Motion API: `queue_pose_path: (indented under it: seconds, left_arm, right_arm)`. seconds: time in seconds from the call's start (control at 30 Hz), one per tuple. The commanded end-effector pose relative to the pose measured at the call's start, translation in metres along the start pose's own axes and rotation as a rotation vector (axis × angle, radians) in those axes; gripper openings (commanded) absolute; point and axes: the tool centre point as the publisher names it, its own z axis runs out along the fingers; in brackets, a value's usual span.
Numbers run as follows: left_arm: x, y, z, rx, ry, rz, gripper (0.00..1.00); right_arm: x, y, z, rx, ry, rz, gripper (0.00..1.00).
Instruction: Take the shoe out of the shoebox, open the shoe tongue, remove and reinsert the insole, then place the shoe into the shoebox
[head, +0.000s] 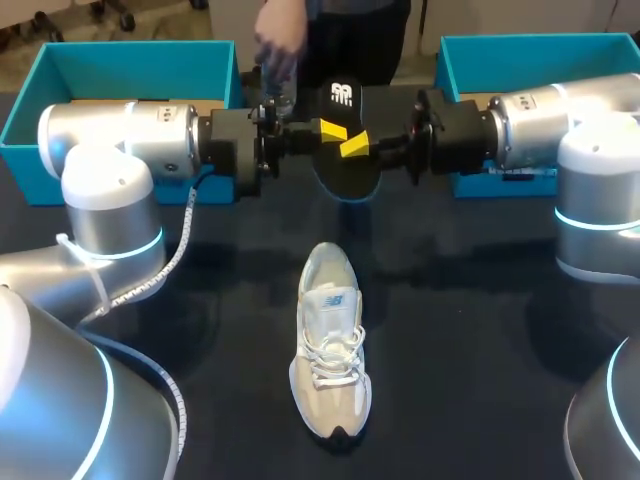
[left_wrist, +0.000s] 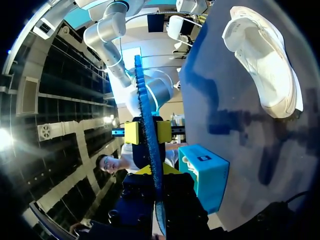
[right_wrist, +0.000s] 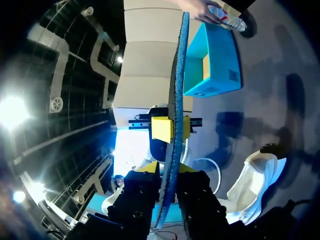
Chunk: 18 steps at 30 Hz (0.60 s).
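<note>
My left claw (head: 333, 130) is clamped on the insole (head: 346, 172), and my right claw (head: 353, 147) pinches it from the opposite side, both holding it up over the table. The shoe (head: 330, 350) lies on the table nearer me, well apart from the teal shoebox (head: 130, 46) at far left

Work surface: one dark table (head: 470, 330), matte, with soft shadows across its middle; condition even where visible.

Items resting on it: one pale shoe (head: 330, 345), upright on its sole at the centre, toe toward the near edge, heel toward the far edge, laces tied; left teal box (head: 140, 60) at the far left, open side up; right teal box (head: 540, 55) at the far right, open side up; both boxes well apart from the shoe.
</note>
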Motion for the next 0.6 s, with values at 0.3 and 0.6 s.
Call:
queue_pose_path:
  seconds: [0.3, 0.6]
  left_arm:
    - [0.0004, 0.0005, 0.0012, 0.0, 0.0, 0.002, 0.0]
    - [0.0004, 0.0005, 0.0012, 0.0, 0.0, 0.002, 0.0]
  right_arm:
    - [-0.0045, 0.0005, 0.0046, -0.008, 0.008, 0.02, 0.2]
    - [-0.0085, 0.0014, 0.0026, -0.016, 0.017, 0.038, 0.14]
